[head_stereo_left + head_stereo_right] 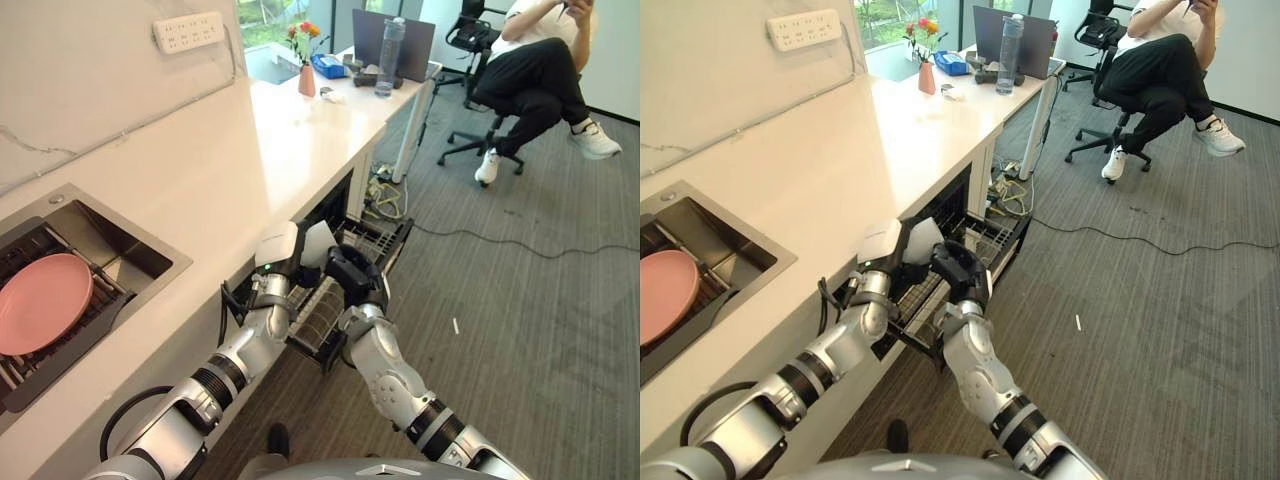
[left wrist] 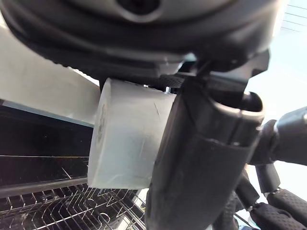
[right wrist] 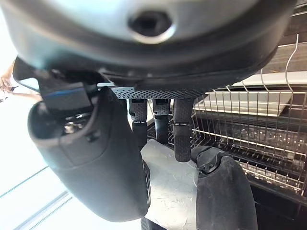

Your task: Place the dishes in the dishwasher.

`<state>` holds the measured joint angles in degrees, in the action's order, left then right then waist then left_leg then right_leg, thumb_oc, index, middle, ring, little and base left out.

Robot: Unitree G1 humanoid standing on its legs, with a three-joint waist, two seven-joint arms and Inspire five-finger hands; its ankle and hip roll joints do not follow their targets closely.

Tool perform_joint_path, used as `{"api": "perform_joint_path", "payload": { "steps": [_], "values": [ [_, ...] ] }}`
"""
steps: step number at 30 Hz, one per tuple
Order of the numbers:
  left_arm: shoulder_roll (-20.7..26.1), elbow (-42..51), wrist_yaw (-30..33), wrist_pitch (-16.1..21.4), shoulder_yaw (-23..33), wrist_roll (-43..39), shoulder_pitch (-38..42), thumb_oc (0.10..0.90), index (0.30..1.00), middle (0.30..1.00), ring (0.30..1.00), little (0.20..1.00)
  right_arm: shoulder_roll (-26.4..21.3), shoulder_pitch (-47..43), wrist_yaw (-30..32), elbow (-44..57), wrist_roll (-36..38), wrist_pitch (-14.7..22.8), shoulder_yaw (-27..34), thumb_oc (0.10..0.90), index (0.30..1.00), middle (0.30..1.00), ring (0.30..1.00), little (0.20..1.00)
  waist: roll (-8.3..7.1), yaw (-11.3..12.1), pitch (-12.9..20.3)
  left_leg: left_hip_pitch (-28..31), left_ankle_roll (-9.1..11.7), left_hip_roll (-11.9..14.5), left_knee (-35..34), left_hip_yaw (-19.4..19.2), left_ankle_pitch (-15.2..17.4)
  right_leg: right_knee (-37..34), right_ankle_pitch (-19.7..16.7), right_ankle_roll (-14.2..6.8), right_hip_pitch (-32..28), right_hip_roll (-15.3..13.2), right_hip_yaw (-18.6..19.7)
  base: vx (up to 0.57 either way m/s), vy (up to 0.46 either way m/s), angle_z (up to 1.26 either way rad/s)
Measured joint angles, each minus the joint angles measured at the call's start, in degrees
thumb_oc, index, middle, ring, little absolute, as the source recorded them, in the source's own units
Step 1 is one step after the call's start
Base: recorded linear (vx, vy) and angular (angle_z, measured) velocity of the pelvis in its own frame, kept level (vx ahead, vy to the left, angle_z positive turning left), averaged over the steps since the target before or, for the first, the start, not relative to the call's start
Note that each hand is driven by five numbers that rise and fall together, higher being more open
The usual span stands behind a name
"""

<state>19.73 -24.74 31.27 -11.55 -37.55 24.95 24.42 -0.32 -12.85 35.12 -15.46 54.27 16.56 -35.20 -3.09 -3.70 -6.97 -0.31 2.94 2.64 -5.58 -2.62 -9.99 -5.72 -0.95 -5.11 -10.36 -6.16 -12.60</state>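
Over the pulled-out wire dishwasher rack (image 1: 345,290), the left hand (image 1: 283,252) and right hand (image 1: 350,275) together grip a white cup (image 1: 316,243), fingers curled on it. Beside them runs a white stone counter (image 1: 290,140) with a steel sink (image 1: 120,250) holding a pink round plate (image 1: 40,300). Across the grey carpet (image 1: 540,320), a person (image 1: 535,60) sits on an office chair.

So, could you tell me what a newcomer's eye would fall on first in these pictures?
Probably the two hands meeting over the pulled-out dishwasher rack below the counter: the left hand and right hand close together around a white cup. Next, the pink plate lying in the sink at the robot's left. Then the person seated on an office chair across the room.
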Motion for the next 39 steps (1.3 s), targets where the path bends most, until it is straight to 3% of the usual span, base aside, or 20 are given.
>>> {"api": "perform_joint_path", "payload": {
  "steps": [8, 9, 18, 21, 24, 29, 35, 39],
  "values": [
    [-0.13, 0.00, -0.49, 0.30, -0.01, -0.69, 1.43, 0.400, 0.300, 0.300, 0.300, 0.300, 0.02, -0.01, 0.60, 1.43, 0.40, 0.56, 0.84, 0.402, 0.302, 0.302, 0.302, 0.302, 0.10, 0.06, -0.01, 0.00, 0.00, -0.10, 0.01, 0.33, 0.00, 0.04, 0.09, 0.14, -0.22, 0.00, -0.36, 0.00, 0.003, 0.01],
    [-0.18, 0.06, -0.53, 0.38, -0.04, -0.69, 1.61, 0.400, 0.300, 0.300, 0.300, 0.300, 0.02, 0.00, 0.79, 1.77, 0.44, 0.62, 1.04, 0.800, 0.900, 0.900, 0.900, 0.900, 0.16, 0.09, -0.02, 0.00, 0.00, -0.13, 0.01, 0.42, 0.00, 0.04, 0.10, 0.16, -0.26, -0.01, -0.53, -0.02, 0.011, 0.04],
    [-0.59, 0.38, -1.06, 1.04, 0.81, -0.85, 1.93, 0.400, 0.300, 0.300, 0.300, 0.300, -1.51, -0.03, -0.98, 3.07, 0.80, 0.18, 1.43, 0.800, 0.900, 0.900, 0.900, 0.900, 0.37, 0.42, -0.05, -0.02, -0.03, -0.21, 0.00, 0.78, -0.03, 0.04, 0.16, 0.23, -0.47, -0.01, -1.07, 0.00, 0.002, 0.02],
    [0.85, 2.25, -1.48, 2.50, 1.10, -2.49, 1.91, 0.400, 0.300, 0.300, 0.300, 0.300, -7.07, -0.25, -1.73, 5.59, -11.02, -3.40, 2.42, 0.800, 0.900, 0.900, 0.900, 0.900, 0.52, 0.62, -0.16, -0.06, -0.08, -0.26, -0.01, 0.85, -0.06, 0.01, 0.16, 0.22, -0.47, -0.07, -1.13, 0.00, 0.000, 0.00],
    [2.76, 6.28, -1.54, 5.37, 1.45, -3.13, 1.61, 0.400, 0.300, 0.300, 0.300, 0.300, -11.03, -0.37, -2.69, 9.91, -24.11, -4.17, 7.65, 0.800, 0.900, 0.900, 0.900, 0.900, 0.68, 0.74, -0.32, 0.01, -0.12, -0.30, -0.02, 0.77, -0.08, 0.05, 0.16, 0.21, -0.47, -0.14, -1.04, 0.01, 0.002, -0.02],
    [3.00, 9.08, -1.52, 7.70, 2.98, -3.19, 1.66, 0.400, 0.300, 0.300, 0.300, 0.300, -11.05, -1.02, -1.96, 15.14, -31.22, -3.62, 13.36, 0.800, 0.900, 0.900, 0.900, 0.900, 0.69, -0.10, -0.34, 1.06, -0.13, -0.12, -0.03, -0.22, 0.20, 0.05, 0.16, 0.20, -0.85, -0.14, 0.13, 0.02, 0.002, -0.11],
    [2.91, 9.10, -1.21, 7.77, 3.00, -4.56, 1.60, 0.400, 0.300, 0.300, 0.300, 0.300, -8.69, -0.35, 3.06, 15.99, -31.37, -1.53, 20.63, 0.800, 0.900, 0.900, 0.900, 0.900, 0.66, -1.06, -0.35, 1.91, -0.21, 0.13, -0.03, -1.63, 0.38, 0.02, 0.19, 0.14, -0.83, -0.18, 1.52, 0.02, -0.006, -0.13],
    [2.64, 9.10, -0.29, 7.30, 3.03, -4.75, 1.57, 0.400, 0.300, 0.300, 0.300, 0.300, -6.37, 0.63, 3.96, 15.97, -23.35, 1.14, 20.50, 0.800, 0.900, 0.900, 0.900, 0.900, 0.61, -2.05, -0.38, 2.17, -0.21, 0.21, -0.03, -2.01, 0.40, 0.07, 0.15, 0.12, -0.98, -0.17, 1.92, 0.00, -0.018, -0.06]
  ]
}}
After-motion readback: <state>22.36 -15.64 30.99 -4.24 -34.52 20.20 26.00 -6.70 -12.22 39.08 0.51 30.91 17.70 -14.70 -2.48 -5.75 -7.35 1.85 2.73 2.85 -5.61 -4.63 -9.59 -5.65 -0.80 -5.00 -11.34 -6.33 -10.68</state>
